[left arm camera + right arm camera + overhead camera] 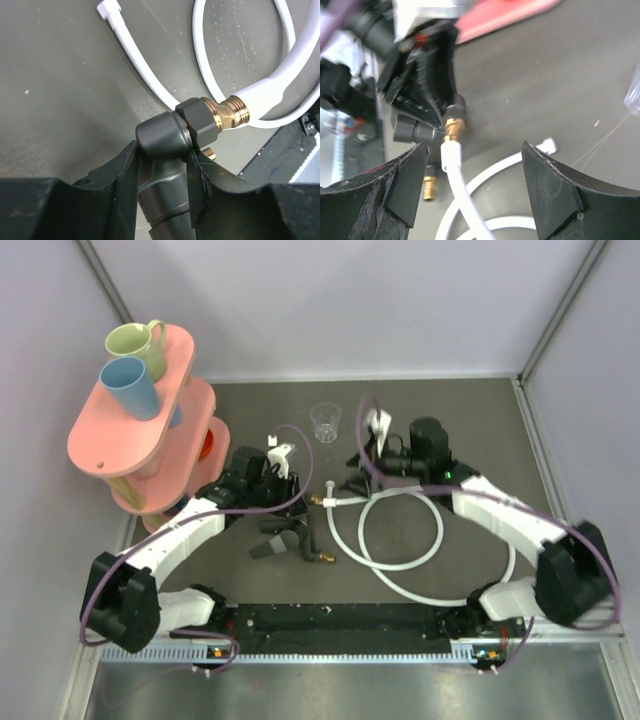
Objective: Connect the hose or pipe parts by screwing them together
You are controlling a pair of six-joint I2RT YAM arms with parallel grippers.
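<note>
Left arm [180, 535] and right arm [500, 510] bend inward, wrists near each other. Left pincer [162, 150] clamps a black fitting [159, 134]; right pincer [474, 147] has jaws wide apart, gripping nothing.

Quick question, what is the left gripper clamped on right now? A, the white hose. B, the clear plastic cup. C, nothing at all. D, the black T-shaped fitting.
D: in the left wrist view the left gripper has both fingers pressed against the dark body of the black T-shaped fitting, one on each side.
</note>
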